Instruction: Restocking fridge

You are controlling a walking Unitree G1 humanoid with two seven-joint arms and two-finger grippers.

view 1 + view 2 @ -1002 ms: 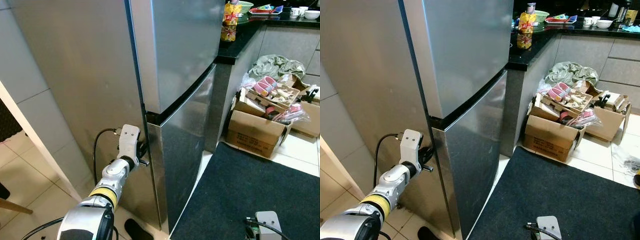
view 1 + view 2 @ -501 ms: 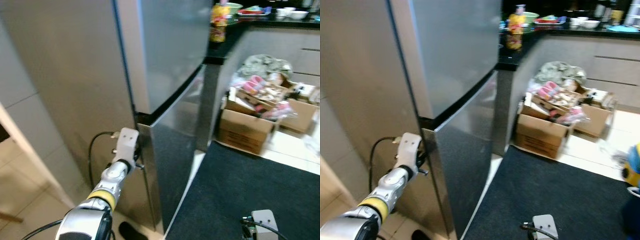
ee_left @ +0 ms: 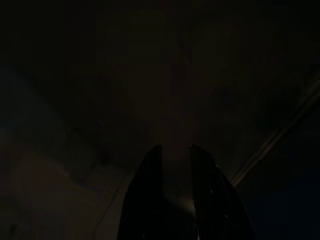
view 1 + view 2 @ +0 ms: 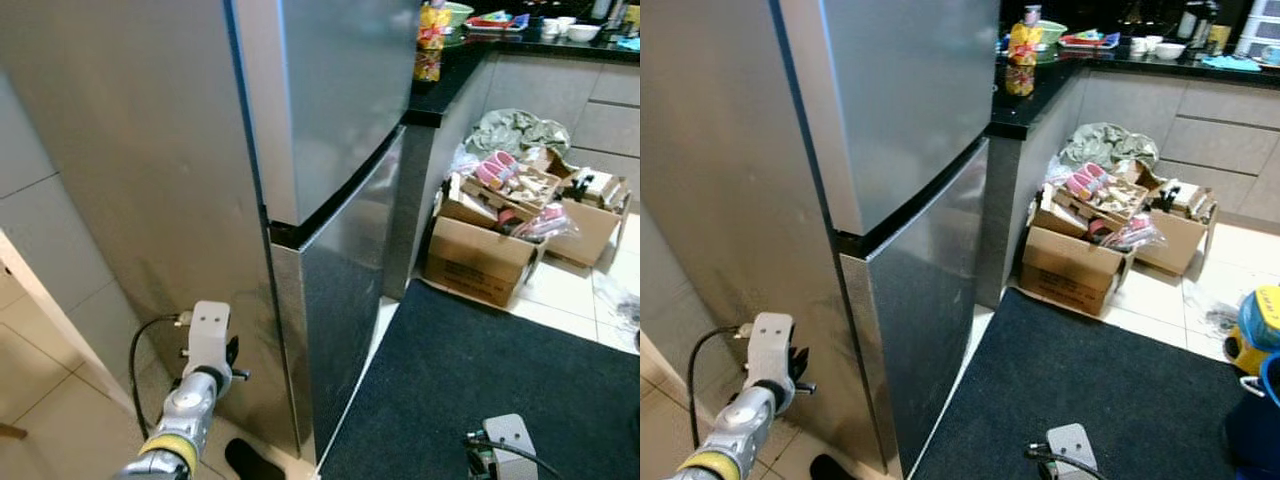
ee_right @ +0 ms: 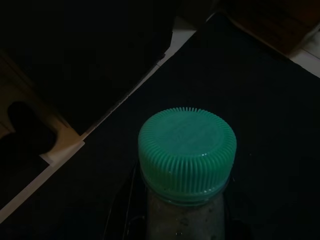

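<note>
Nearest to me, my right gripper [image 5: 175, 220] is clamping a bottle with a ribbed green cap [image 5: 187, 152], fingers on either side of its neck, hanging over the dark floor mat [image 4: 490, 380] that is lying in front of the fridge [image 4: 330, 150]. My left gripper [image 4: 232, 358] is reaching low, near the side panel of the fridge just beside the front corner of the lower door [image 4: 345, 300]; in the dim left wrist view its two fingers [image 3: 150, 200] are lying close together with a narrow gap, gripping nothing. A black cable [image 4: 140, 350] is looping off that wrist.

Both fridge doors are sitting shut, so they are standing between the bottle and the shelves. Right of the fridge, open cardboard boxes [image 4: 490, 250] crammed with shoes and clutter are sitting on the tiled floor against a black countertop [image 4: 450, 85], which is carrying a yellow packet [image 4: 432, 40] and bowls further back.

Compared with a second ago, my left gripper is sitting lower against the fridge, away from the seam between the doors, and my camera is looking more to the right.
</note>
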